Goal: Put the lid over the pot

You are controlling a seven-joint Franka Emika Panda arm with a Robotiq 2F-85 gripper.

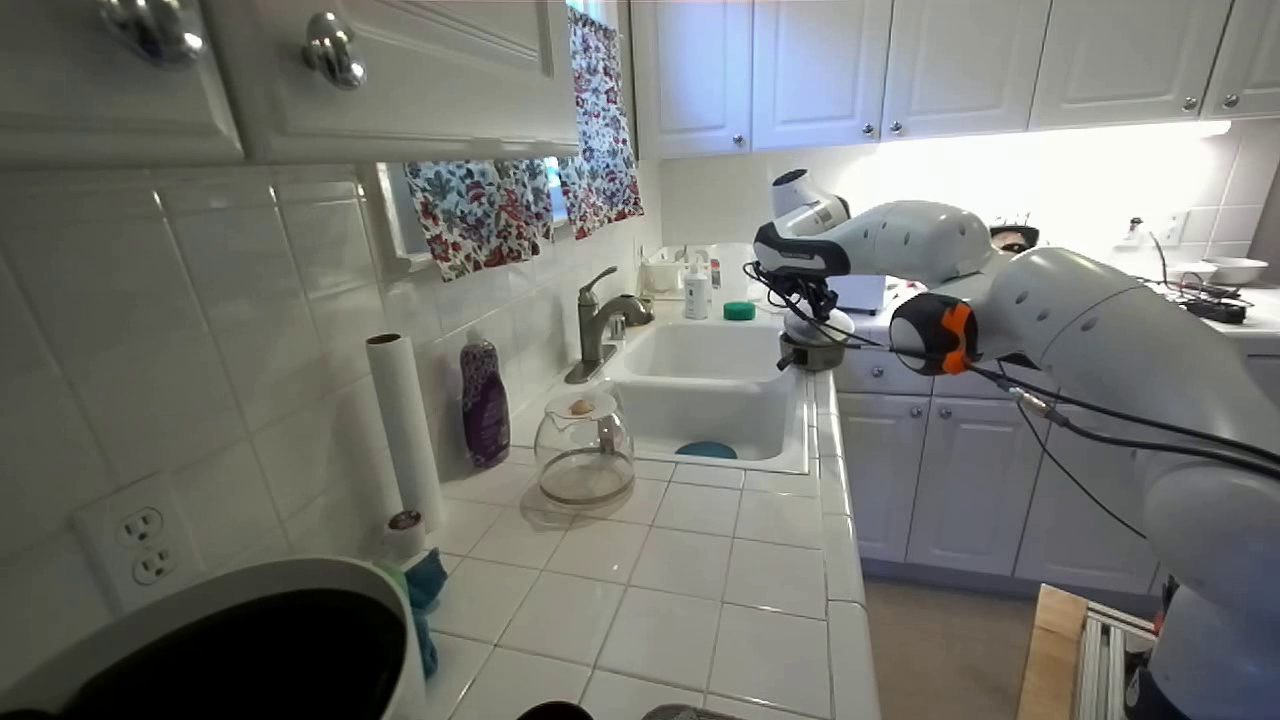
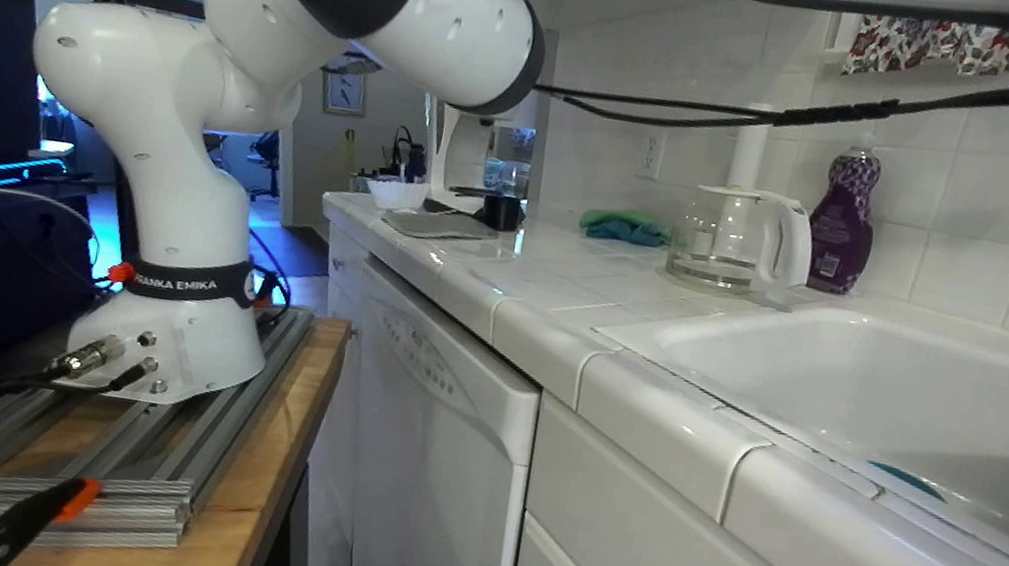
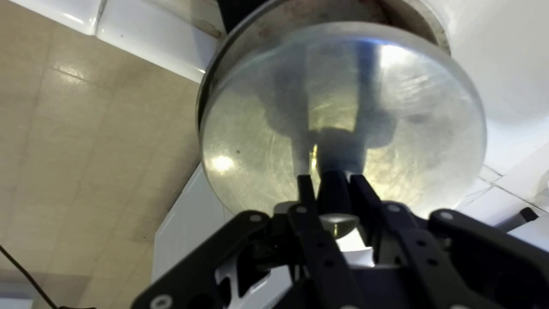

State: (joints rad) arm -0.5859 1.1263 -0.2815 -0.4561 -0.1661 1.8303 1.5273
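Pot [image 1: 820, 357]: stood by the sink [image 1: 690, 405], uncovered toward eleven o'clock in wrist view.
Lid [image 3: 343, 116]: held over it, off-centre; contact was unclear.
Gripper [image 3: 333, 182]: jaws narrow, lid held.
Knob [image 3: 334, 201]: clasped; centring, seating and release were judged outstanding.

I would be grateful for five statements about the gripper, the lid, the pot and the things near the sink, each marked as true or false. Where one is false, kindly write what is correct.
1. The gripper holds the lid by its knob. True.
2. The lid covers the pot completely. False: in the wrist view, part of the pot's inside shows beyond the lid's edge.
3. A blue object lies in the sink. True.
4. The glass carafe stands in the sink. False: it stands on the tiled counter.
5. The purple bottle stands upright. True.
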